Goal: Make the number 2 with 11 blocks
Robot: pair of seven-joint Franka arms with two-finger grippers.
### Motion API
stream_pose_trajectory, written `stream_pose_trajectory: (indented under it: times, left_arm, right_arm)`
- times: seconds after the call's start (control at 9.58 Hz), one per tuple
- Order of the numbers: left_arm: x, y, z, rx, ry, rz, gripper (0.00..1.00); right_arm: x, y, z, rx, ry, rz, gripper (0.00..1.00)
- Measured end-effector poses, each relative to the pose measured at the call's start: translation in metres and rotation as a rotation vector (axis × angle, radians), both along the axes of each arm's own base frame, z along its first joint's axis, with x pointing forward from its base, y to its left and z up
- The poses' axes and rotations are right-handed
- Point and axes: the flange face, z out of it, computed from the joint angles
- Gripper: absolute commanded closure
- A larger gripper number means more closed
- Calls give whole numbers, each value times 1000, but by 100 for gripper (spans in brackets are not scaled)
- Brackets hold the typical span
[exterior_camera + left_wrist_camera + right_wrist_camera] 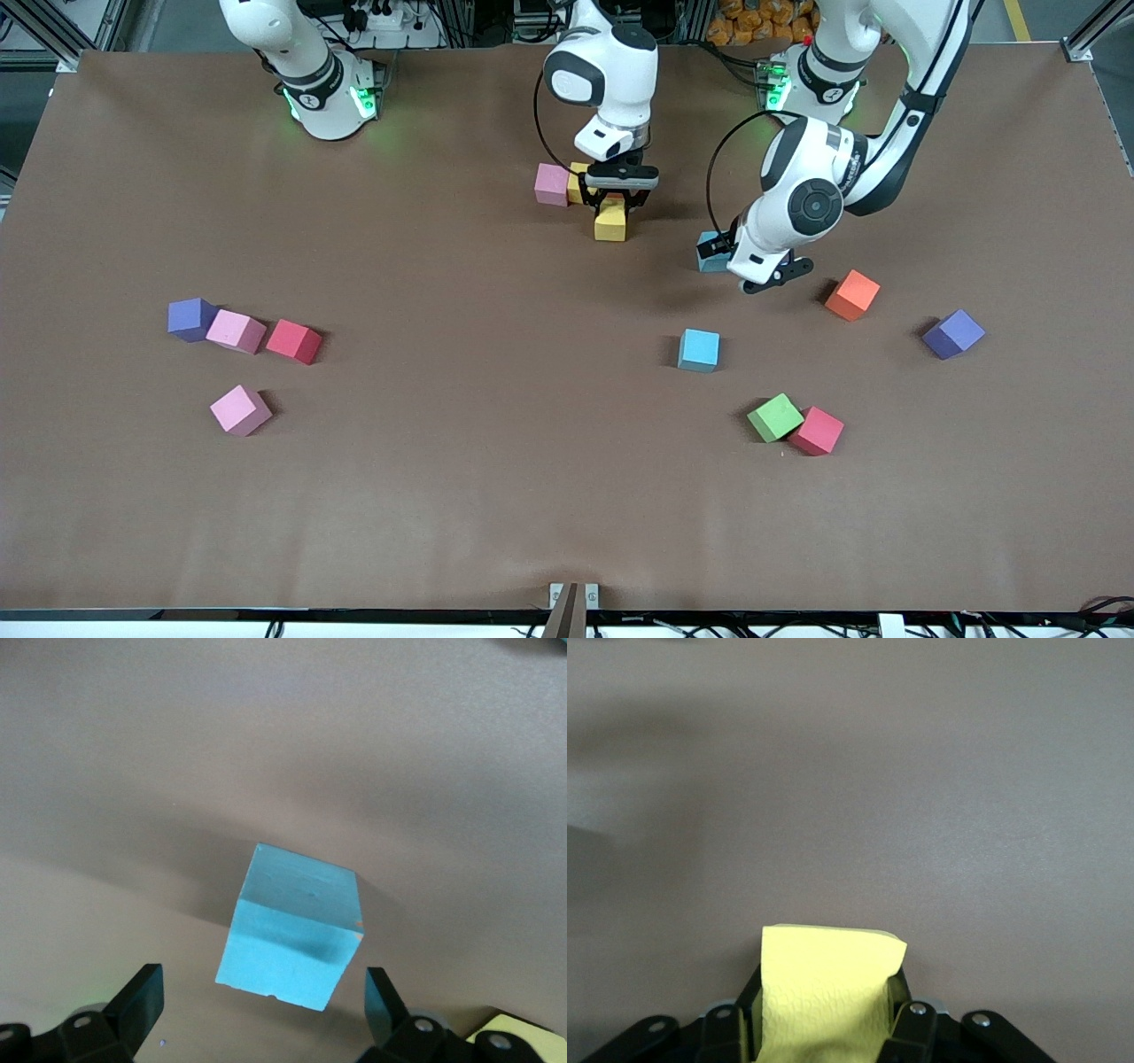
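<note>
My right gripper is shut on a yellow block, held low beside a pink block and a second yellow block that touch in a row. In the right wrist view the yellow block sits tilted between the fingers. My left gripper is open over a light blue block. That block lies on the table between the spread fingertips, untouched. Loose on the table are another light blue block, an orange, a green and a red block.
Toward the right arm's end lie a purple cube, a pink block and a red block in a row, with another pink block nearer the camera. A second purple cube lies beside the orange block.
</note>
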Motion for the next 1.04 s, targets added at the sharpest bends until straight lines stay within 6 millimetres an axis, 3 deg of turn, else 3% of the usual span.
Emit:
stream_pose_trajectory:
  times: [0.84,0.94,1.04]
  left_arm:
    - [-7,-12,-26,-11,3,-19,0]
    - [-8,-11,-27,-12,5,-27,0]
    - [-9,-11,-29,-13,8,-32,0]
  right_arm:
    - [-1,0,-3,-17,-1,22,91]
    - [-1,0,-3,-17,-1,22,89]
    - [-2,0,-4,-18,0,23,68]
